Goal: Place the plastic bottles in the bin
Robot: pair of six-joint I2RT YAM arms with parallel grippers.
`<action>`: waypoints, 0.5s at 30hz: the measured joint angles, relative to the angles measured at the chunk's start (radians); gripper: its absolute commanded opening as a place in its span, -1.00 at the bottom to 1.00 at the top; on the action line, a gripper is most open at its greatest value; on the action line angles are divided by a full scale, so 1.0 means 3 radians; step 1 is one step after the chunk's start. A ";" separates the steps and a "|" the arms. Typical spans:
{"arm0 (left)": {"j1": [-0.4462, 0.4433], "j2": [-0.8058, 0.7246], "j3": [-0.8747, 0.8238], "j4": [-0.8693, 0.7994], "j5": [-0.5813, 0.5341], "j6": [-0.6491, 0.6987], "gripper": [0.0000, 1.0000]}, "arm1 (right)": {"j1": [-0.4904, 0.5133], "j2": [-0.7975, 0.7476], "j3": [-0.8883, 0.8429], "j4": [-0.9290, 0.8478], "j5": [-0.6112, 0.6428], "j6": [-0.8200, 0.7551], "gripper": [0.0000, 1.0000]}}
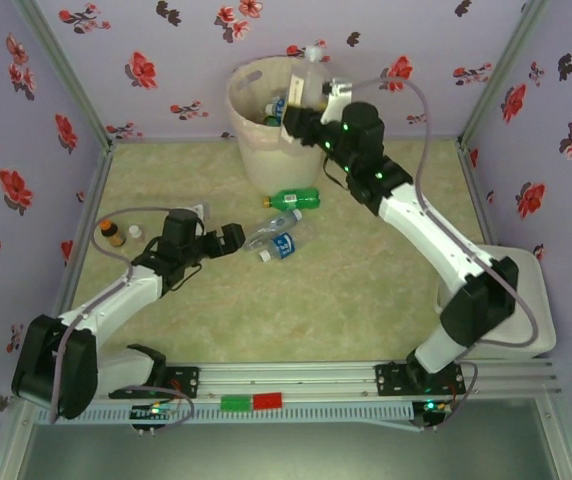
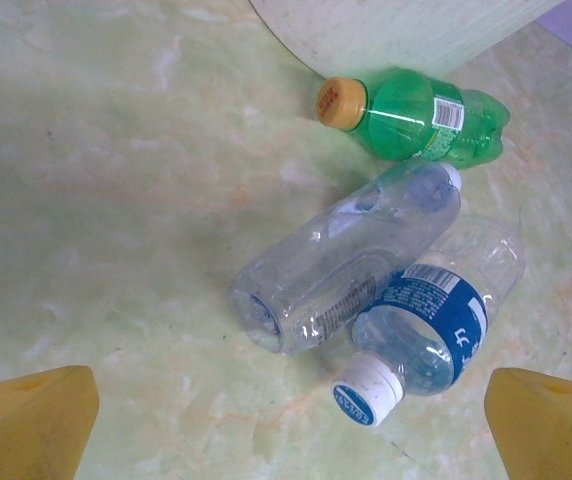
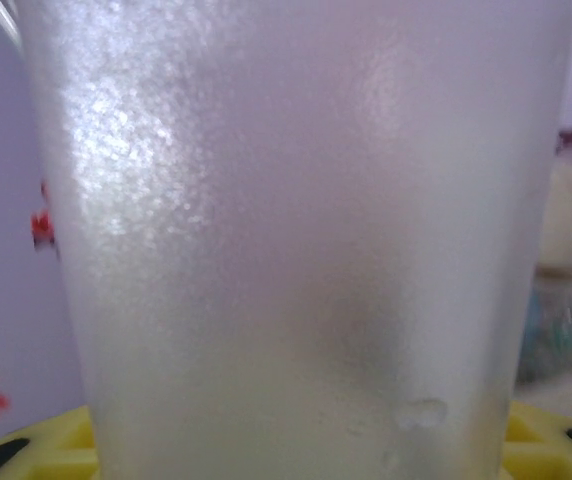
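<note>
right gripper (image 1: 302, 108) pinches a clear bottle (image 1: 312, 78) upright over the bin (image 1: 254, 150), at its right rim; i'd carry it inward over the mouth before letting go. left gripper (image 1: 232, 238), spread wide, hovers by three bottles (image 1: 276, 235) lying before the bin.

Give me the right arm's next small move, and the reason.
Probably carry the frosted clear bottle a little toward the middle of the bin before letting go. The right gripper is shut on it, upright, and from above it seems to sit over the bin's right rim rather than the opening, so a release here might catch the edge.
</note>
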 measured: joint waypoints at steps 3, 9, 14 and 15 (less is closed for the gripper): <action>0.0000 -0.0055 -0.0050 -0.0022 0.0010 -0.0001 0.99 | -0.0058 0.0432 0.0497 0.0130 0.0055 0.0095 -0.37; 0.0000 -0.0114 -0.0100 -0.0083 0.0038 -0.0003 0.99 | -0.0161 0.1418 0.1718 0.0006 0.0121 0.0324 -0.36; 0.0000 -0.0239 -0.0156 -0.0108 0.0061 -0.0005 0.99 | -0.0191 0.2022 0.2469 -0.0306 0.0102 0.0493 -0.30; 0.0000 -0.0259 -0.0168 -0.0109 0.0062 -0.0005 0.99 | -0.0191 0.2087 0.2518 -0.0351 0.0086 0.0537 -0.27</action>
